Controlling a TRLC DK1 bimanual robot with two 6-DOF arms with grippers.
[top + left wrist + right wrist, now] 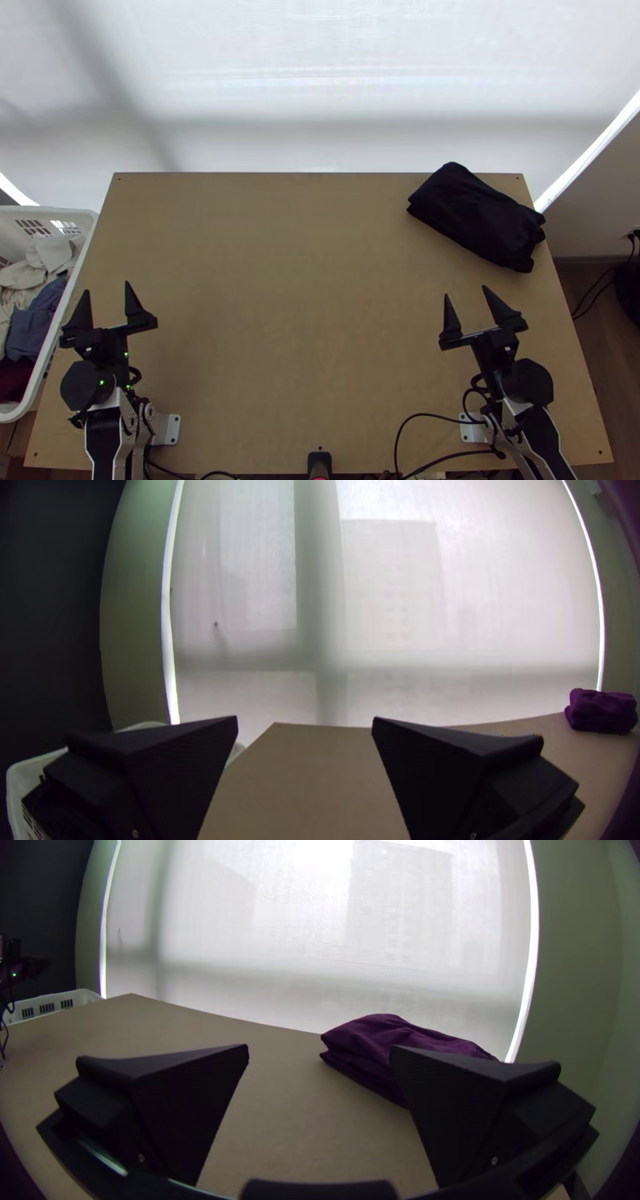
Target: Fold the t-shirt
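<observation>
The fold looks finished: the dark t-shirt (476, 216) lies as a compact, thick bundle at two o'clock on the worktop (304, 320). If so, the next move calls for nothing more than leaving it be; if not, opening it out towards the middle. The left pincer (107, 286), at eight o'clock, points to twelve, spread wide and holding nothing. The right pincer (466, 290), at four, aims towards eleven, likewise parted and unladen, apart from the bundle.

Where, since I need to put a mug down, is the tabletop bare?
The table is bare across its middle, between left pincer and right pincer, and on to its far-left corner. Crowded: far right, under the dark cloth, and around the arms and cables.
</observation>
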